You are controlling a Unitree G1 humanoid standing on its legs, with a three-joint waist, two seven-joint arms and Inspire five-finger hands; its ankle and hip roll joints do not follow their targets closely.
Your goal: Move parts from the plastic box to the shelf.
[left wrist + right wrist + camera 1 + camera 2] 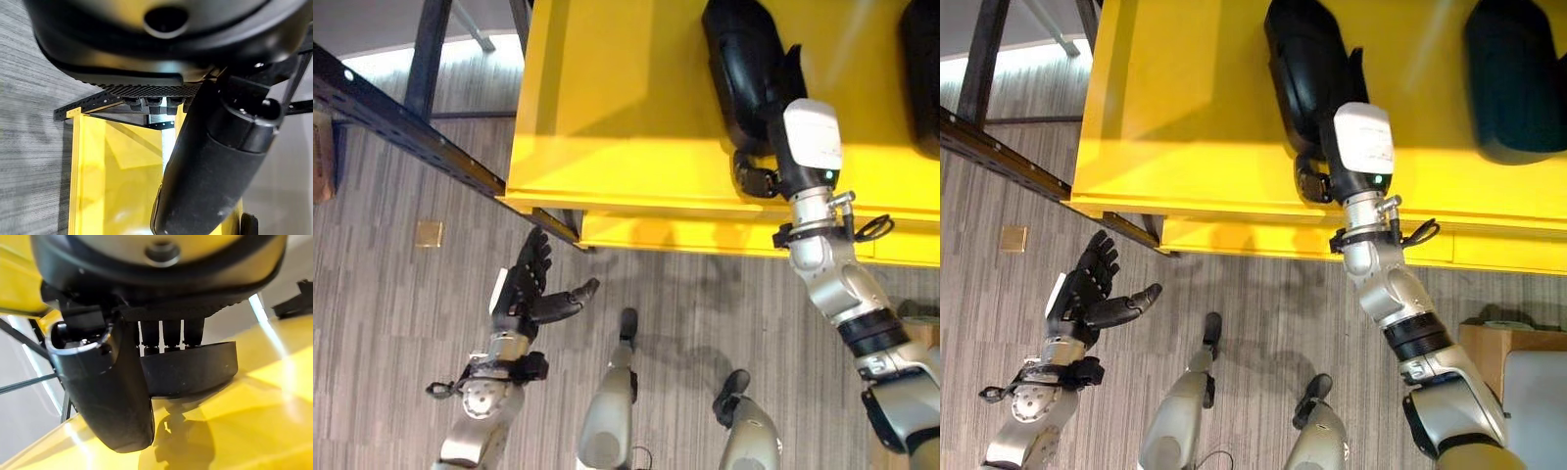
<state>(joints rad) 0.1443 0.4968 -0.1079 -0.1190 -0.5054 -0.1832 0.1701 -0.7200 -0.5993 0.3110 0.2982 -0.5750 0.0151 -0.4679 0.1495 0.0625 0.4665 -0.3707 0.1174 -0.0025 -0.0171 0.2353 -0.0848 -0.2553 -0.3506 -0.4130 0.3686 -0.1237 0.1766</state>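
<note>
A yellow rack shelf [607, 117] stands ahead with a long black part [739, 59] lying on it and a second black part [922, 69] at its right edge. My right hand [756, 174] reaches over the shelf's near edge onto the near end of the first part [190, 367]. Its fingers [171, 335] are curled, their tips hidden behind the part's rim, and the thumb [107, 391] stands out beside it. My left hand [524, 294] hangs open over the floor, below the shelf's left corner, holding nothing. The dark metal shelf rail [411, 127] crosses at the left.
A small brown square [430, 233] lies on the grey plank floor left of the left hand. A wooden block with a grey top [1513, 367] stands at the lower right, beside the right arm. The shelf's dark posts [429, 49] rise at the upper left.
</note>
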